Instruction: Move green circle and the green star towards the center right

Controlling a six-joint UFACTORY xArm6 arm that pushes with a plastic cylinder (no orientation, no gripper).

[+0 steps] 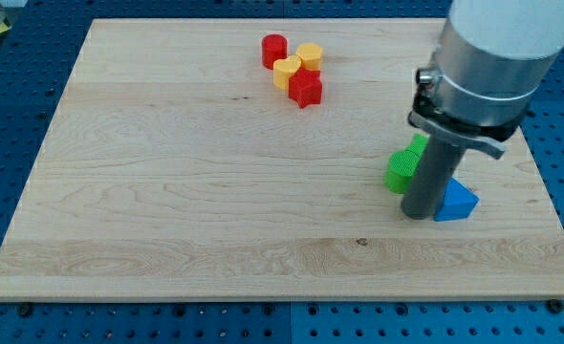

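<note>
A green circle block lies at the view's right of the wooden board. A second green block, probably the green star, touches it on its upper right and is mostly hidden behind the rod. My tip rests on the board just below and right of the green circle, between it and a blue triangle block that touches the rod's right side.
Near the view's top centre sits a tight cluster: a red cylinder, a yellow hexagon, a yellow heart and a red star. The arm's grey housing hangs over the board's upper right.
</note>
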